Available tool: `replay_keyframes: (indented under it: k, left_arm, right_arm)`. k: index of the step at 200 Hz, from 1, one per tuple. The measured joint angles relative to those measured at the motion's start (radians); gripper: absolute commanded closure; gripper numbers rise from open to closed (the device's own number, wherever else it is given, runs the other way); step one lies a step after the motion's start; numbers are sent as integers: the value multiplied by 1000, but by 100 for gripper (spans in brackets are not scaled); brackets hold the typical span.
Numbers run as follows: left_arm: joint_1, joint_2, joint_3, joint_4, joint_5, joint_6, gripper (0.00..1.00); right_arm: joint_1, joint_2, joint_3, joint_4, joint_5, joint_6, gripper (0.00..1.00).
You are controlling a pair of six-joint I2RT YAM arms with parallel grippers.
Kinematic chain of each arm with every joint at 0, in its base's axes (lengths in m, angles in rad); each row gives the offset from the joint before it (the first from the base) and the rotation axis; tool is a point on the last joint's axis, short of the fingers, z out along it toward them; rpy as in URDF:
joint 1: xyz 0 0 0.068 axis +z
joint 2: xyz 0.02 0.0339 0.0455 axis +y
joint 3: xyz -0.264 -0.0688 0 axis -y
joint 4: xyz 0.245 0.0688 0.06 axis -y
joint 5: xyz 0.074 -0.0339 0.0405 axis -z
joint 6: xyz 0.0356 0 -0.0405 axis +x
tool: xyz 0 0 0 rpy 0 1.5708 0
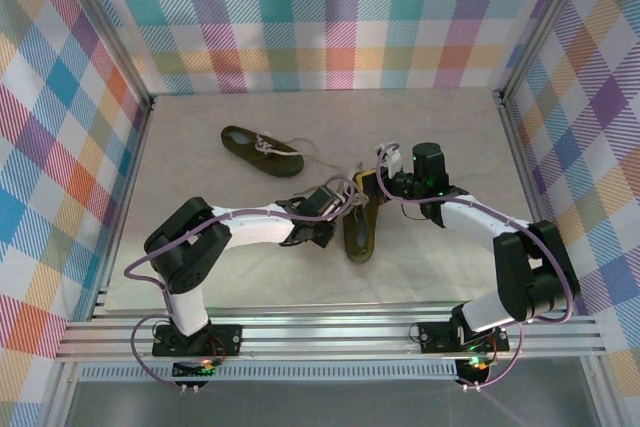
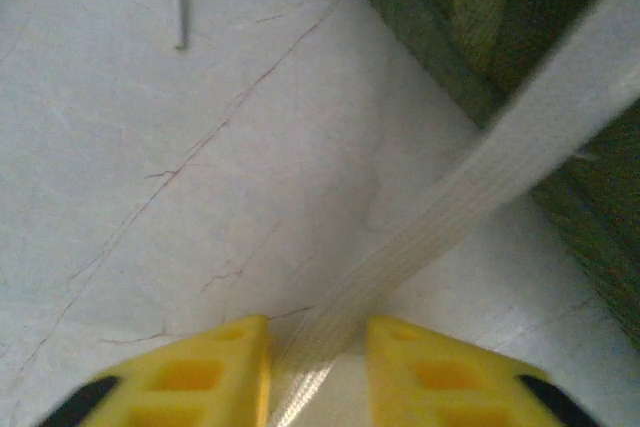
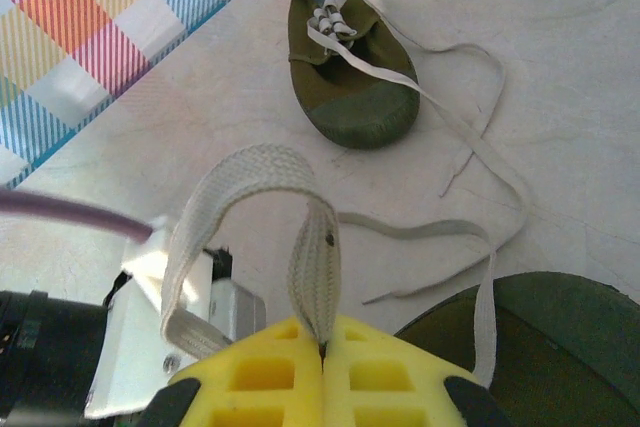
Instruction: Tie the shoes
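Evidently dark olive shoes (image 3: 352, 57), loose cream-white laces (image 3: 255, 162).

Near shoe (image 1: 360, 232): middle of worktop (image 1: 440, 122), between left gripper (image 1: 338, 219) and right gripper (image 1: 374, 183)
Far shoe (image 1: 262, 150): behind it, leftward, well apart
Lace loop (image 3: 250, 172): in right gripper
Other lace (image 2: 480, 182): between left gripper's fingers (image 2: 215, 367)

One high camera, two wrist cameras.
The top view looks down from high behind over the whole bench (image 1: 200, 137); the wrist views sit close, looking past the left tool (image 2: 318, 372) and right tool (image 3: 323, 372), the right sharing the far shoe (image 3: 350, 67) with the top.
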Motion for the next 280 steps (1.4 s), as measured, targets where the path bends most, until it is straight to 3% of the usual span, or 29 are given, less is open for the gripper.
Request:
replay_keyframes:
  k: [19, 52, 127, 228, 280]
  left_arm:
    - [-4, -6, -12, 1, -37, -31, 94]
    - [-4, -73, -89, -20, -84, -119, 100]
    - [-4, -184, -211, -52, -131, -352, 100]
    - [38, -275, -264, -236, -187, -480, 100]
    - [55, -293, -280, -270, -207, -525, 100]
  right_arm:
    - [0, -2, -2, -1, 6, 0, 100]
    - [0, -17, -6, -8, 19, -5, 100]
    - [0, -32, -5, -92, 37, -78, 100]
    - [14, -32, 27, -286, 145, -294, 100]
    - [94, -4, 91, -384, 288, -411, 100]
